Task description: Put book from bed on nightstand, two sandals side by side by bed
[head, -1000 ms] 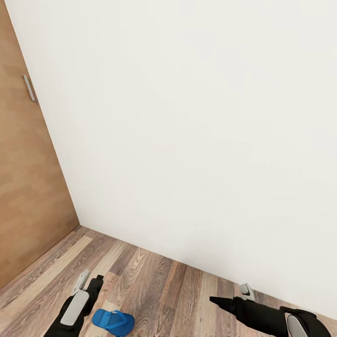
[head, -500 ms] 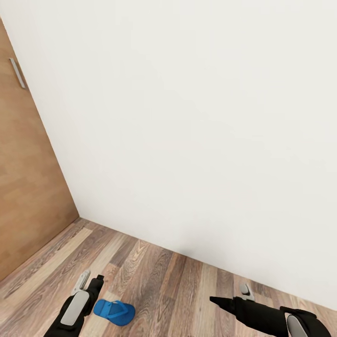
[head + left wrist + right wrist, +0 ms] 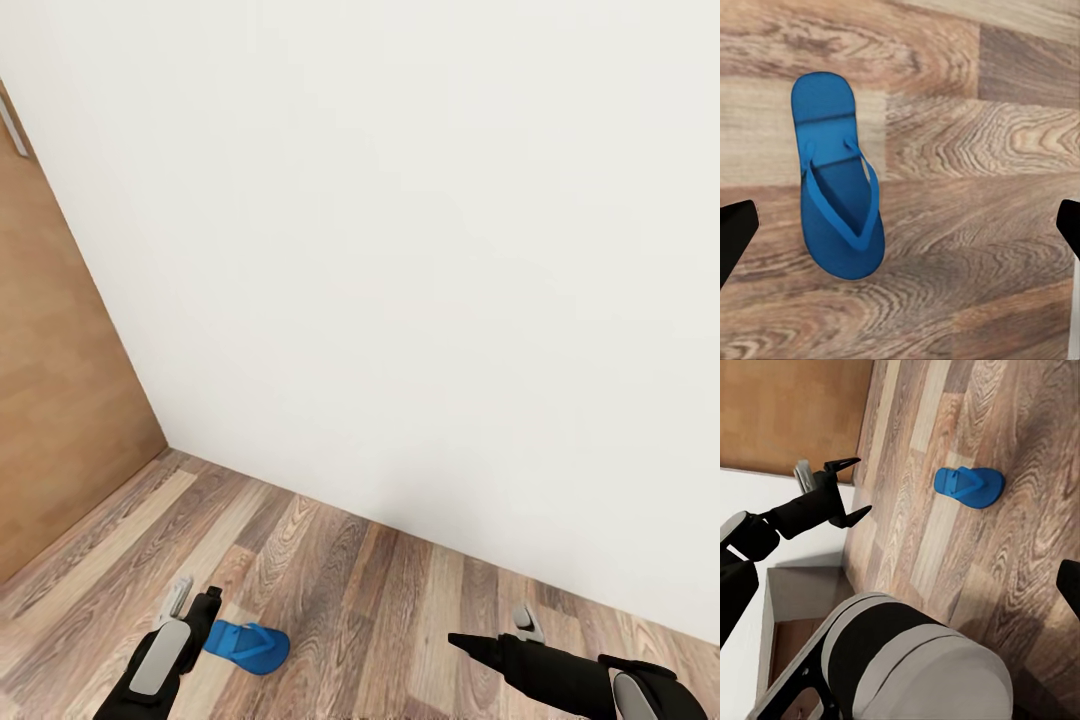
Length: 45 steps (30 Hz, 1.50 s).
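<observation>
I see one blue sandal [image 3: 247, 646] flat on the wood floor [image 3: 360, 590], at 7 o'clock. My left gripper [image 3: 900, 225] hangs wide open above it. I cannot tell if my right gripper [image 3: 490, 640] is open.

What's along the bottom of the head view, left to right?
Left gripper → blue sandal on the wood floor → right gripper, with the white wall behind.

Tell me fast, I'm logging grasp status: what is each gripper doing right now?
Left gripper: open, empty, above the flat bright blue flip-flop sandal on the wood-plank floor.
Right gripper: open, holding nothing.
</observation>
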{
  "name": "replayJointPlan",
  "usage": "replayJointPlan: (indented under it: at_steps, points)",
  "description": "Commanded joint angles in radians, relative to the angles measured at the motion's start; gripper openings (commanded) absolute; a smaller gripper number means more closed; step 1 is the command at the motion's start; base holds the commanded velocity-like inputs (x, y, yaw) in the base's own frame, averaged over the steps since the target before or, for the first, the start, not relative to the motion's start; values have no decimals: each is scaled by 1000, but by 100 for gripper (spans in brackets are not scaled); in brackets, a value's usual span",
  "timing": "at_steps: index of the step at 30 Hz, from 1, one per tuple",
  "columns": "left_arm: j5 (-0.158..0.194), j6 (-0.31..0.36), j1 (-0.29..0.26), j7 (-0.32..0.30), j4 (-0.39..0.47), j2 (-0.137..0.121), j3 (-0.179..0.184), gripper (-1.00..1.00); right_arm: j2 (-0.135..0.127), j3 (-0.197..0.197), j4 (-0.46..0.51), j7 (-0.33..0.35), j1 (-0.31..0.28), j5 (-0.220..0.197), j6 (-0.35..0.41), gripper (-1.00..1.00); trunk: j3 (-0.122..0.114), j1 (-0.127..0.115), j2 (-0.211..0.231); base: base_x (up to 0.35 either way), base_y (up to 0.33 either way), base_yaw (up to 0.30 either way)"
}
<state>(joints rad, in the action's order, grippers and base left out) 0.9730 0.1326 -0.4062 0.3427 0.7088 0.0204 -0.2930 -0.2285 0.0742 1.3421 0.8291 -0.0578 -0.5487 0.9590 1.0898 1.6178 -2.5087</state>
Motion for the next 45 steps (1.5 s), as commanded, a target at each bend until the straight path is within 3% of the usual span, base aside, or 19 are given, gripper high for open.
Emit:
replayJointPlan:
  at_steps: [1, 22, 45]
  points:
    - [6, 5, 0, 4, 3, 1, -4, 100, 0, 1, 0, 4, -1, 1, 4, 100, 5, 0, -1, 0, 0, 0]
    - [6, 8, 0, 4, 6, -4, -5, 100, -1, 2, 1, 4, -1, 0, 4, 100, 86, 10, -6, 0, 0, 0]
    - [6, 7, 0, -1, 6, -1, -3, 100, -1, 2, 2, 4, -1, 0, 4, 100, 86, 10, -6, 0, 0, 0]
